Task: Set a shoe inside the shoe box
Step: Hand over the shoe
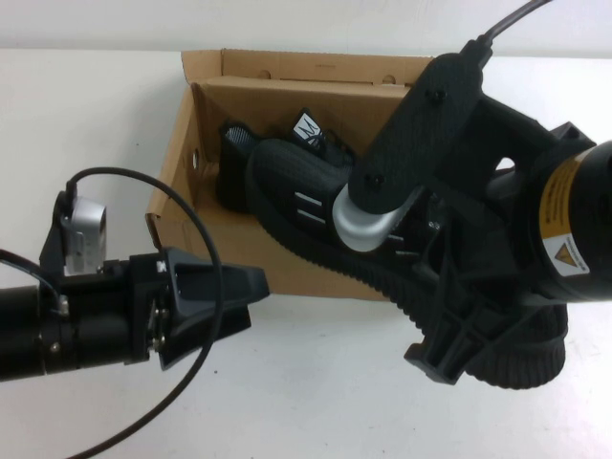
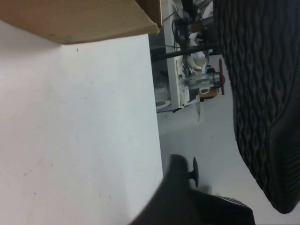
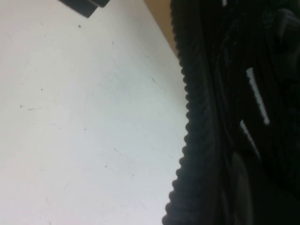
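The brown shoe box (image 1: 172, 191) lies open at the back of the table. The shoe (image 1: 287, 191), black mesh with white dashes, is held tilted in the air above the box's front wall, toe over the box, heel (image 1: 521, 359) out over the table. My right gripper (image 1: 421, 244) is on the shoe's middle, mostly hidden under its arm, and seems shut on it. The right wrist view shows the shoe's ribbed sole edge (image 3: 197, 117) close up. My left gripper (image 1: 256, 287) is open and empty, just in front of the box's front left corner. The shoe's sole (image 2: 262, 93) also shows in the left wrist view.
A matching black shoe with a white tongue tag (image 1: 308, 127) lies inside the box at the back. The box's flap (image 1: 316, 65) stands open behind. White table (image 1: 316, 402) stretches in front of the box. A black cable (image 1: 206, 239) loops over my left arm.
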Motion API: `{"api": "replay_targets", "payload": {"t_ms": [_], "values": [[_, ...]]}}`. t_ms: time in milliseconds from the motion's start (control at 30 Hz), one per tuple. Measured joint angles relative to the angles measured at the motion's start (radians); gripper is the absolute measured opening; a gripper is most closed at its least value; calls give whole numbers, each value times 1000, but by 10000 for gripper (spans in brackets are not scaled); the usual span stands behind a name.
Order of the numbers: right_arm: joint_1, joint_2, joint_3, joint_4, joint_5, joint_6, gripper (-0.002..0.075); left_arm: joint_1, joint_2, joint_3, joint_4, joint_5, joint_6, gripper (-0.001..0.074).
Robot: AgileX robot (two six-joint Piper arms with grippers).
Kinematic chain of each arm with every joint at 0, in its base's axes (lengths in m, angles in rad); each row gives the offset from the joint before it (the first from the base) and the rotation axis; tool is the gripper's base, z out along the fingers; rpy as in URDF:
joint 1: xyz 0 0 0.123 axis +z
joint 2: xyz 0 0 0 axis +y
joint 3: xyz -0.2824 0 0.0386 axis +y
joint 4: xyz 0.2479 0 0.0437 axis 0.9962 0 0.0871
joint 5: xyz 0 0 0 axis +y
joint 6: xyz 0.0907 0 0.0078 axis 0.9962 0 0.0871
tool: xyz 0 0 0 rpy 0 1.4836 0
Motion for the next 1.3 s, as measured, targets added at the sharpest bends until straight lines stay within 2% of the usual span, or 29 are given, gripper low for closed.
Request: {"api": "replay_targets", "payload": {"t_ms": [67, 133, 200, 433, 800, 1300], "values": [[0, 0, 0, 2, -6, 0, -5, 0, 0, 0, 0, 27, -17, 582], [0, 0, 0, 10, -11, 0, -5, 0, 0, 0, 0, 47, -25, 642], [0, 0, 0, 20, -14, 0, -5, 0, 0, 0, 0, 58, -26, 667], [0, 0, 0, 48, -12, 0, -5, 0, 0, -5, 0, 63, -27, 669], [0, 0, 0, 48, 15, 0, -5, 0, 0, -107, 0, 69, -27, 670], [0, 0, 0, 50, 15, 0, -5, 0, 1, -156, 0, -89, -74, 670]]}}
